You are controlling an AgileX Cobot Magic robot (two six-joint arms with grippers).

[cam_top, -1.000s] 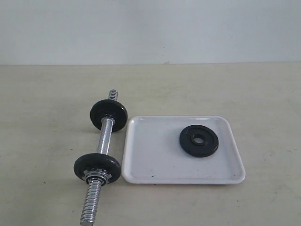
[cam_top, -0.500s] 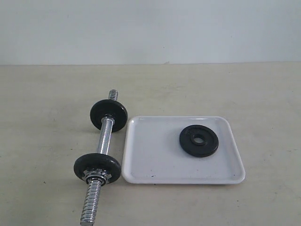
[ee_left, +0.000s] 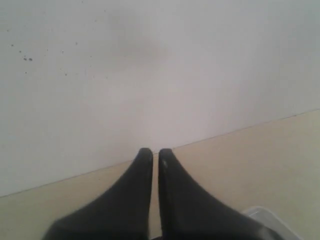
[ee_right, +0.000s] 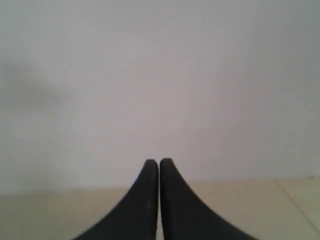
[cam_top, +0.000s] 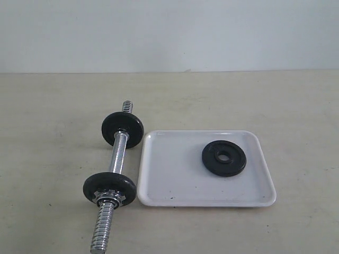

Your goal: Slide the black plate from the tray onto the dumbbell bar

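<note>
The dumbbell bar (cam_top: 117,156) lies just beside the tray (cam_top: 175,182), at its nine o'clock. The black plate (cam_top: 224,158) sits flat in the tray, toward two o'clock. My left pincer (ee_left: 155,152) and right pincer (ee_right: 159,162) are pressed together, empty.

Black plate (cam_top: 224,158), centre-right of the exterior view: matte black throughout.
Tray (cam_top: 175,177): plain white, a few dark specks near its lower edge.
Dumbbell bar (cam_top: 118,151), left of frame: bright chrome, with a ridged thread pattern at both ends.
Upper disc (cam_top: 123,129) and lower disc (cam_top: 108,185): black.
Star nut (cam_top: 109,199): chrome.
Table (cam_top: 53,106): pale beige, faintly mottled.
Wall (cam_top: 169,32): greyish off-white.
Left gripper (ee_left: 155,151) and right gripper (ee_right: 159,161): black.
</note>
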